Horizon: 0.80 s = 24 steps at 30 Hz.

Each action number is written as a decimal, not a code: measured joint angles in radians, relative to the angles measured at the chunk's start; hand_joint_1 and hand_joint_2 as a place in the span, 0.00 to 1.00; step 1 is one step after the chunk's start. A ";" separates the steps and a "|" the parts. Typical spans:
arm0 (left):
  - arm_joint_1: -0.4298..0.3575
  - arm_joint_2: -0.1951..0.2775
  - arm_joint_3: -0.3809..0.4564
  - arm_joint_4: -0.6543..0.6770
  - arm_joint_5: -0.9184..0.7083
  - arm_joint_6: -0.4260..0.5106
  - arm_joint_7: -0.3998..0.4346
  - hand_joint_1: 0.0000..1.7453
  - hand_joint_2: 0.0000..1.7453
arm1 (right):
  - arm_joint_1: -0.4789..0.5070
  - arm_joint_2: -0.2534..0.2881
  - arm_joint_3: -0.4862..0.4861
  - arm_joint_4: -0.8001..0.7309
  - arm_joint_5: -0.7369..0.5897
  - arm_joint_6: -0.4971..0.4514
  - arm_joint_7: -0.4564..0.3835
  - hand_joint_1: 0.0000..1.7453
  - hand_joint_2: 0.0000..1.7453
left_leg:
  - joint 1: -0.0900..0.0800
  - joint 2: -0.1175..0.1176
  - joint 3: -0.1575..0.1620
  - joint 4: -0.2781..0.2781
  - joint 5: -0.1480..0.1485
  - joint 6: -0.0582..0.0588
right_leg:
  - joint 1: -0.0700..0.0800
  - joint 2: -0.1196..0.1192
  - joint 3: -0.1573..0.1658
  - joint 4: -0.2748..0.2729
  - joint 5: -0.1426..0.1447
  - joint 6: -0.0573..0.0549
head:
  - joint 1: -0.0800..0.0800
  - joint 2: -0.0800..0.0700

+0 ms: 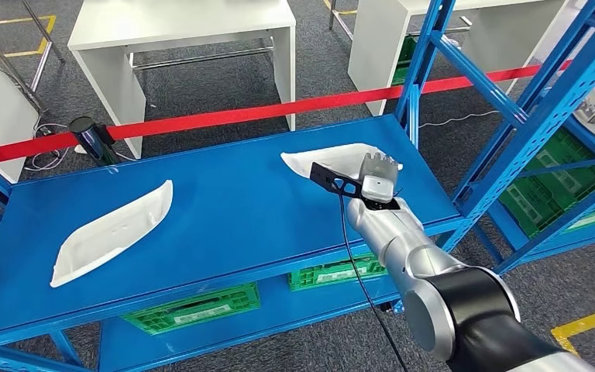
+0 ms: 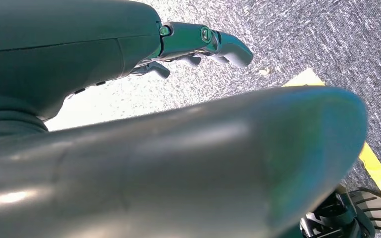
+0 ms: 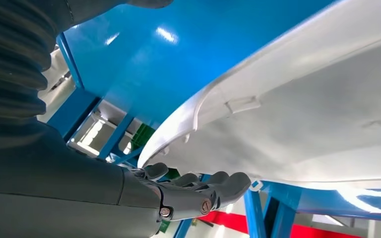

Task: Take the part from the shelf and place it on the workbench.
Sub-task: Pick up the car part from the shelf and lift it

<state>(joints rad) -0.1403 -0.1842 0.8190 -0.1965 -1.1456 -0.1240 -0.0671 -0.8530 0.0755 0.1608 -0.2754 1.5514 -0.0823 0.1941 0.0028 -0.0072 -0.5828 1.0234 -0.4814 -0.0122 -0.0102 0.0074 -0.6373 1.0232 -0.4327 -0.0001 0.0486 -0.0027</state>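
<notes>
The white part (image 1: pixel 339 160) lies on the blue shelf (image 1: pixel 225 209) under the right hand (image 1: pixel 377 177), fingers spread and not yet gripping, so a shallow grab could let it slide off.

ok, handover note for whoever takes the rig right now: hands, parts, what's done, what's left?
Right hand: over the near edge of the right white part on the blue shelf, fingers at its rim; a closed grip isn't clear.
Left hand: hanging over the floor, holding nothing.
Left white part: lying untouched on the shelf.
Done: reach.
Left: grasp, lift, carry to the workbench.
</notes>
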 joint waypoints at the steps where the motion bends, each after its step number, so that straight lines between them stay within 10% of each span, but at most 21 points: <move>1: 0.000 0.000 0.000 0.000 0.001 0.000 0.000 0.00 0.00 | -0.001 -0.002 0.000 0.000 0.000 0.001 0.000 0.00 1.00 | 0.000 0.000 0.000 0.000 0.000 0.000 | 0.000 0.000 0.000 0.000 0.000 0.000 | 0.000 0.000; 14: 0.000 -0.001 0.000 0.000 0.020 0.000 -0.006 0.00 0.00 | -0.002 -0.006 -0.001 0.000 0.013 0.002 -0.023 0.00 1.00 | 0.000 0.000 0.000 0.000 0.000 0.000 | 0.000 0.000 0.000 0.000 0.000 0.000 | 0.000 0.000; 18: 0.000 -0.001 0.000 0.000 0.023 0.000 -0.010 0.00 0.00 | -0.003 -0.002 -0.001 0.000 0.013 0.004 -0.023 0.53 1.00 | 0.000 0.000 0.000 0.000 0.000 0.000 | 0.000 0.000 0.000 0.000 0.000 0.000 | 0.000 0.000; 22: 0.000 -0.001 0.000 0.000 0.023 0.000 -0.011 0.00 0.00 | -0.003 -0.002 -0.001 0.000 0.011 0.004 -0.020 0.53 1.00 | 0.000 0.000 0.000 0.000 0.000 0.000 | 0.000 0.000 0.000 0.000 0.000 0.000 | 0.000 0.000; 24: 0.000 -0.001 0.000 0.000 0.023 0.000 -0.011 0.00 0.00 | -0.003 -0.002 -0.001 0.000 0.011 0.004 -0.020 0.77 1.00 | 0.000 0.000 0.000 0.000 0.000 0.000 | 0.000 0.000 0.000 0.000 0.000 0.000 | 0.000 0.000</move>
<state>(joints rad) -0.1399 -0.1854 0.8194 -0.1965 -1.1227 -0.1240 -0.0778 -0.8562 0.0734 0.1602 -0.2754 1.5621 -0.0778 0.1743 0.0028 -0.0075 -0.5831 1.0233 -0.4814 -0.0122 -0.0102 0.0073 -0.6373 1.0232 -0.4327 0.0000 0.0488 -0.0027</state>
